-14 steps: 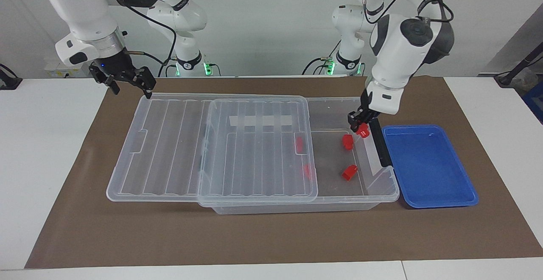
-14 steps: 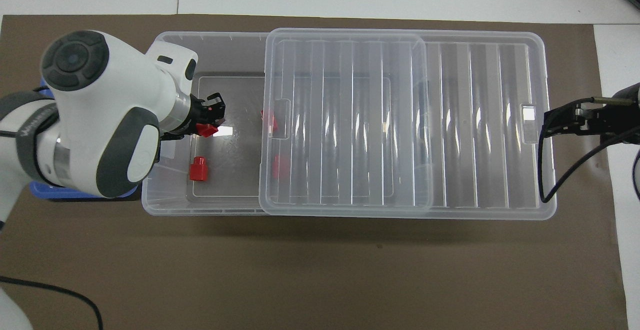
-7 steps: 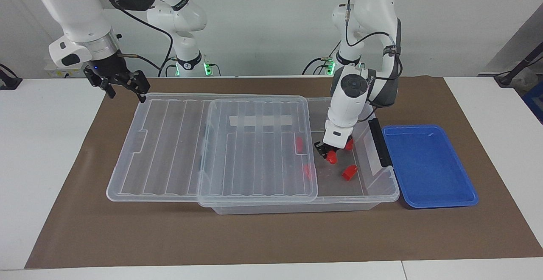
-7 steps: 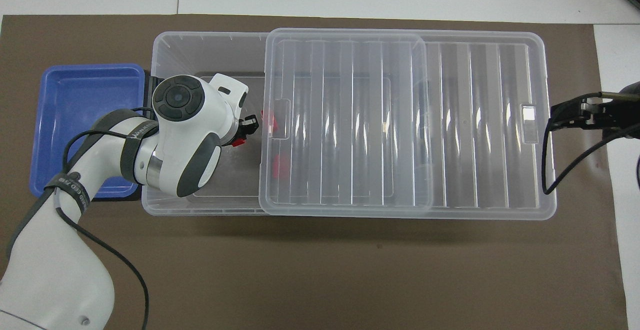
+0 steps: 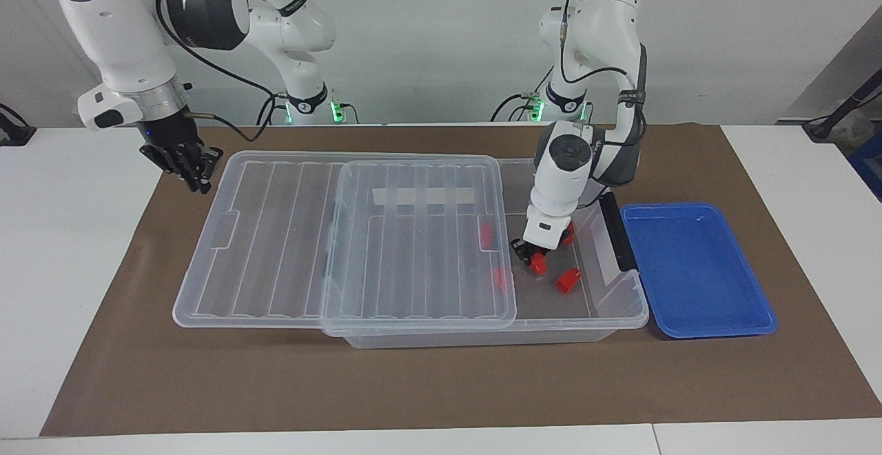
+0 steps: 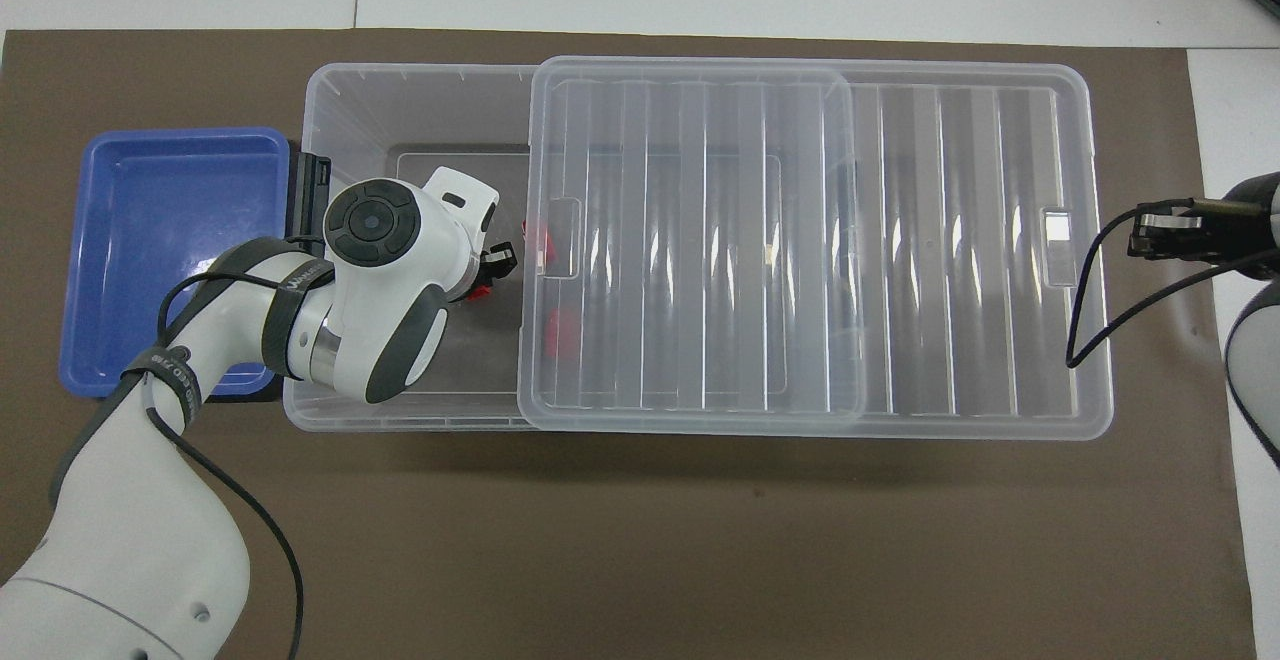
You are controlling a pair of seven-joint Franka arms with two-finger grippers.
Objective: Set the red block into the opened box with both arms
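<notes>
Brown mat [image 5: 427, 386]; blue tray [image 5: 696, 272] beside box [image 5: 620, 303]; lid [image 5: 344, 241] half covers box.

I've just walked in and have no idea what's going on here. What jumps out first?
The large clear plastic box fills the middle of the brown mat, its ribbed clear lid slid toward the right arm's end. The left gripper reaches down into the open end, shut on a small bright red block, other red blocks lying nearby. The right gripper hangs by the lid's end; an empty blue tray sits beside the box.
</notes>
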